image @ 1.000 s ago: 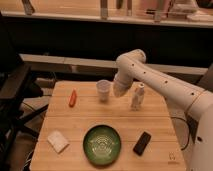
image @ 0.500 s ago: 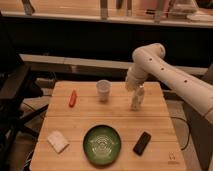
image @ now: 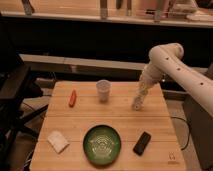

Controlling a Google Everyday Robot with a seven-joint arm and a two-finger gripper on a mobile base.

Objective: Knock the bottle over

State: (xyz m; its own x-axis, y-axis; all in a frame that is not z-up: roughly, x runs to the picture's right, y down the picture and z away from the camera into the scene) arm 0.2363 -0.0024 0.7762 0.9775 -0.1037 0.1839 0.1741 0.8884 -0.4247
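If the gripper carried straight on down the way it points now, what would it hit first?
Probably the bottle: the gripper hangs right above it, pointing down and slightly left. Past the bottle lies the wooden table. Depth is unclear, so contact may already exist.

A white robot arm [image: 167,65] reaches down from the right over a wooden bench [image: 90,120], its claw [image: 138,102] at the bottle [image: 137,104] near the right edge. A pale cup [image: 103,90] stands upright at centre, an orange object [image: 73,98] to its left. Nearer lie a green plate [image: 102,144], a dark object [image: 142,143] and a white sponge [image: 58,141].
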